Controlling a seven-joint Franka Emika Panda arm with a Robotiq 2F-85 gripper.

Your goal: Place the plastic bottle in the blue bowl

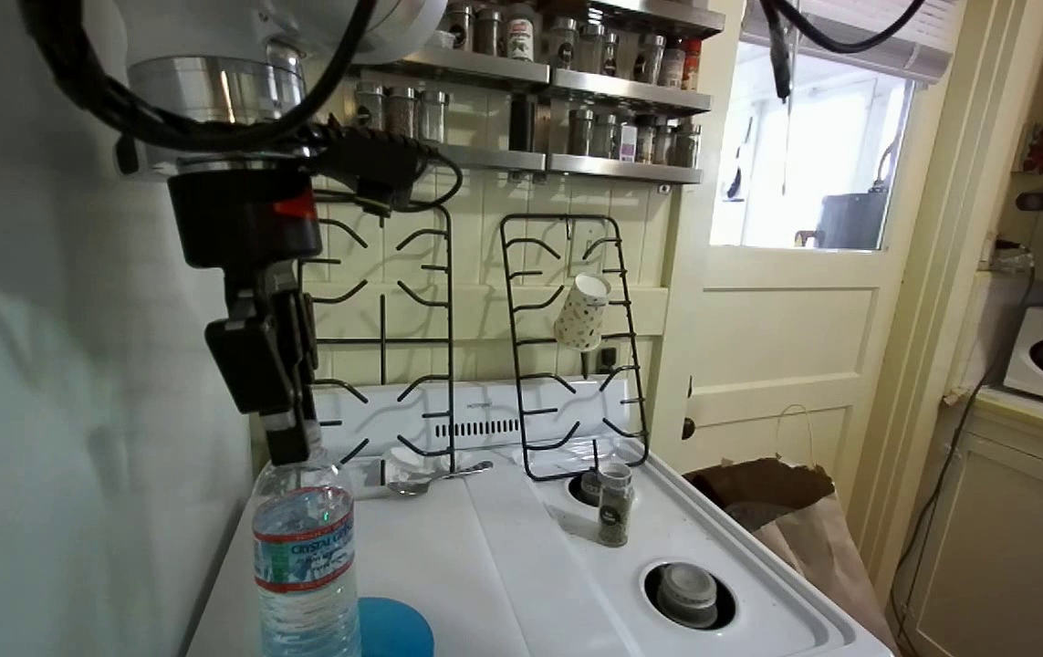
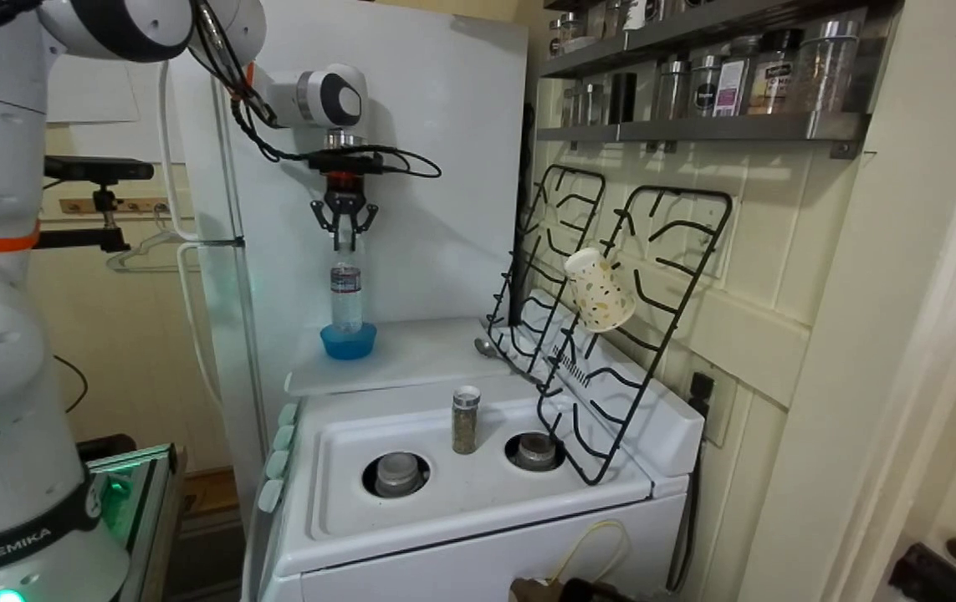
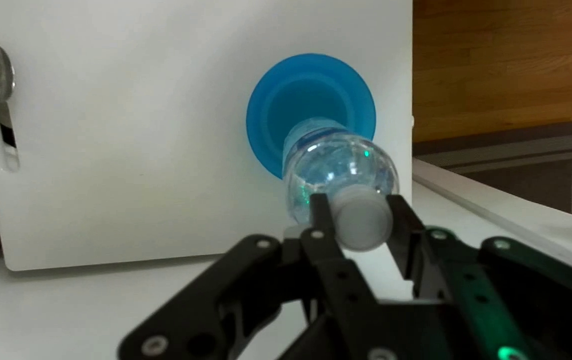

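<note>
From where I stand, the gripper (image 2: 345,238) points straight down with its fingers (image 3: 322,220) clasped on the top of the plastic bottle (image 2: 346,288), one on either side of the white cap (image 3: 364,220) and neck. The bottle is upright at the blue bowl (image 2: 349,347); in the wrist view its foot shows inside the rim, though I can't tell whether it touches the bottom. The bowl sits on a white board (image 2: 423,359) over the far part of the stove (image 2: 478,489); in an exterior view, a metal spoon (image 2: 486,347) lies toward the board's right side. Nearer and to the right of the bowl, a spice jar (image 2: 465,422) stands upright on the stove. Two black grates (image 1: 382,340) lean at the wall, a speckled cup (image 2: 600,293) hanging tilted on the nearer one
</note>
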